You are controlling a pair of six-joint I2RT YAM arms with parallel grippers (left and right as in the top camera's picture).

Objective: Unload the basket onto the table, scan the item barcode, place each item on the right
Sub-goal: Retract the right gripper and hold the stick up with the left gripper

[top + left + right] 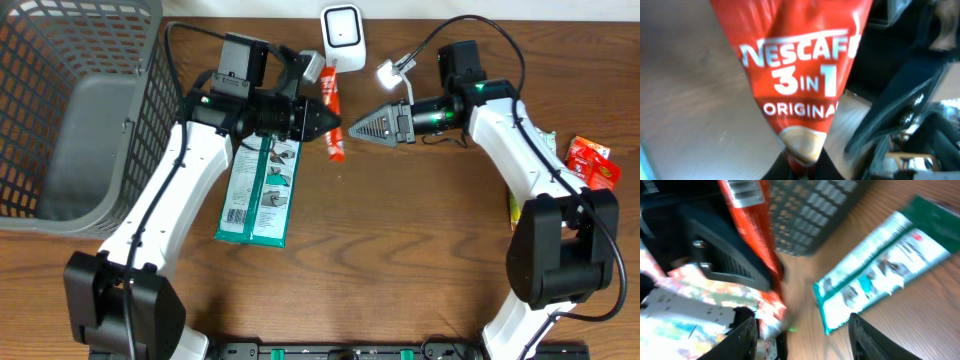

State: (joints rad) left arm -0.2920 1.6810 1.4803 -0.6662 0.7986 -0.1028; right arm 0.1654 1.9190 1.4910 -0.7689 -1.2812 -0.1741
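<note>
Reading the worktop from the left: a grey mesh basket stands at the edge, and I take it to be the drop-off for scanned goods. Just beside it, under my left arm, a green-and-white packet lies flat, apparently awaiting its turn. The left claw is clamped shut on the red coffee sachet. It seems to hold the sachet clear of the wood so that either face can be turned toward a reader. The left wrist view shows the branded front facing that camera. The barcode appears only in the right wrist view, on the opposite face. The white scanner stands at the back edge of the worktop, and the sachet's rearward end is near it. I cannot tell which way its window points. I judge that the code is not yet squarely presented and that the next move calls for a roll of the left wrist. The right claw hangs just beside the sachet with its fingers spread and nothing between them, so the left claw alone carries the item. At far right, red packets sit well apart from the work.
</note>
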